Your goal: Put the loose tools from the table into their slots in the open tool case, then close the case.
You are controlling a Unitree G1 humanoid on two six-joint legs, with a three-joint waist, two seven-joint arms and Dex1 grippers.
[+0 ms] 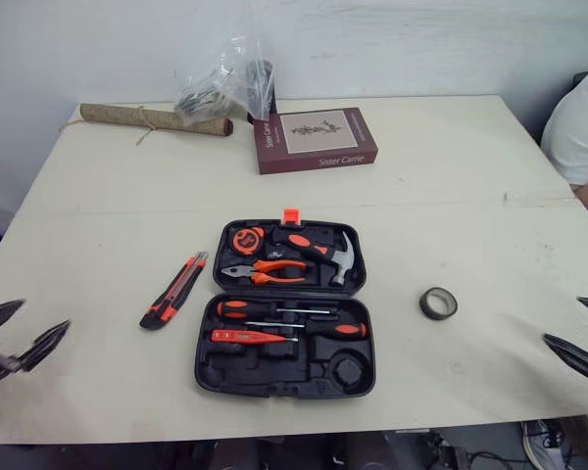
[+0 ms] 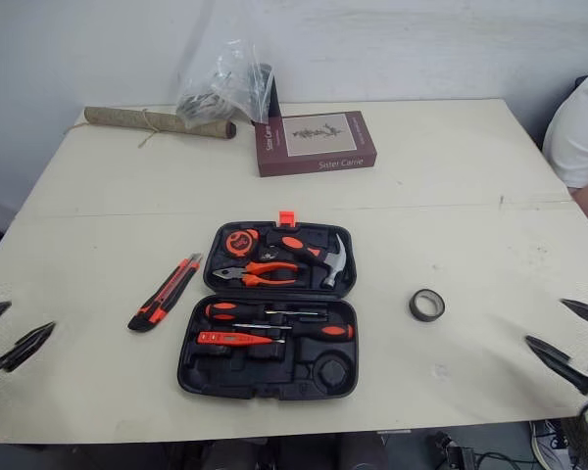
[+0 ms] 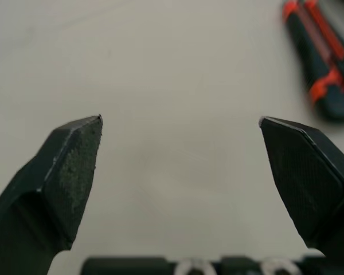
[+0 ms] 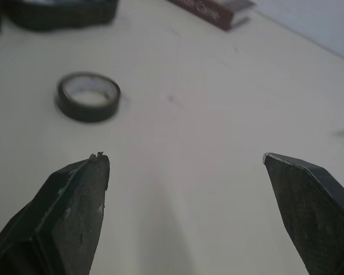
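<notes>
The open black tool case (image 1: pixel 285 378) lies in the middle of the table, holding a hammer, pliers, a tape measure and screwdrivers. An orange-and-black utility knife (image 1: pixel 173 291) lies loose on the table just left of the case; its end shows in the left wrist view as well (image 3: pixel 321 54). A roll of black tape (image 1: pixel 438 304) lies to the right of the case, ahead of the right fingers (image 4: pixel 89 96). My left gripper (image 1: pixel 24 330) hangs open over the table's near left edge, holding nothing. My right gripper (image 1: pixel 576 332) is open at the near right edge, also with nothing in it.
A dark red book (image 1: pixel 316 139) lies at the back of the table. To the left of it are a clear plastic bag (image 1: pixel 225 83) and a rolled brown mat (image 1: pixel 155 119). A person in a white sleeve (image 1: pixel 583 127) sits at the far right.
</notes>
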